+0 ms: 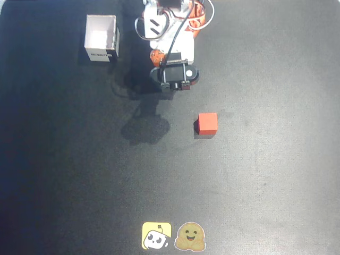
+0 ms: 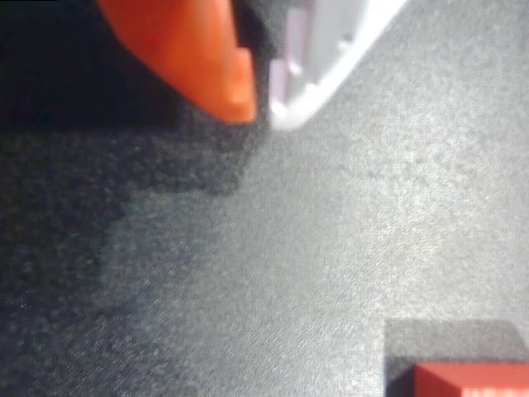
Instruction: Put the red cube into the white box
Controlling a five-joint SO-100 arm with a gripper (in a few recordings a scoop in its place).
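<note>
The red cube sits alone on the dark mat, right of centre in the overhead view. Its top edge shows at the bottom right corner of the wrist view. The white box stands open side up at the upper left, a dark label on its near wall. My gripper hangs near the arm's base, above the mat, up and to the left of the cube and to the right of the box. In the wrist view the orange finger and the white finger meet at their tips with nothing between them.
The arm's base stands at the top centre, with cables around it. Two cartoon stickers lie at the mat's bottom edge. The arm's shadow falls left of the cube.
</note>
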